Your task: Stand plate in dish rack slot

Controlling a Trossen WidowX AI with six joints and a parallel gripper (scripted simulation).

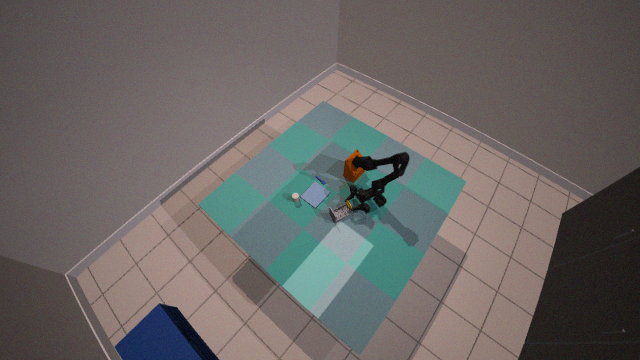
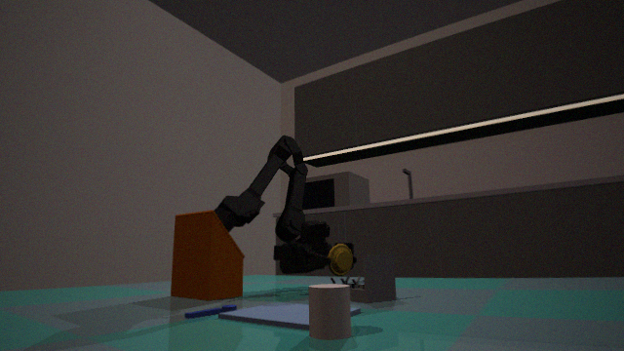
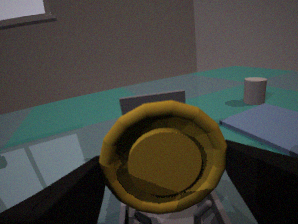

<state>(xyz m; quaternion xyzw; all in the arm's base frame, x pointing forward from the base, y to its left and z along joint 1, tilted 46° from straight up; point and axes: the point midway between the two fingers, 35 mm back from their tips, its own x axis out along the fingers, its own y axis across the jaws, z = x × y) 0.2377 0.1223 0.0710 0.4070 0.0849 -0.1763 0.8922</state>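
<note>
The yellow round plate [image 1: 349,205] [image 2: 341,255] [image 3: 165,160] stands upright on edge between the fingers, its face towards the wrist camera. My gripper [image 1: 350,203] [image 2: 340,260] [image 3: 162,156] is shut on it, one finger at each side of the rim. The small grey dish rack [image 1: 332,215] [image 2: 380,278] [image 3: 131,104] stands on the mat, with a tall panel at its far end. The plate is over the end of the rack nearer the arm, and in the exterior view it shows above the dark rails. The plate hides most of the rack in the wrist view, so its alignment with a slot cannot be told.
A flat light-blue board [image 1: 315,195] [image 2: 273,313] [image 3: 267,122] lies beside the rack. A pale cylinder [image 1: 295,197] [image 2: 330,312] [image 3: 255,91] stands beyond it. A blue stick-like item [image 1: 320,180] [image 2: 211,312] lies near the orange arm base [image 1: 353,169] [image 2: 207,258].
</note>
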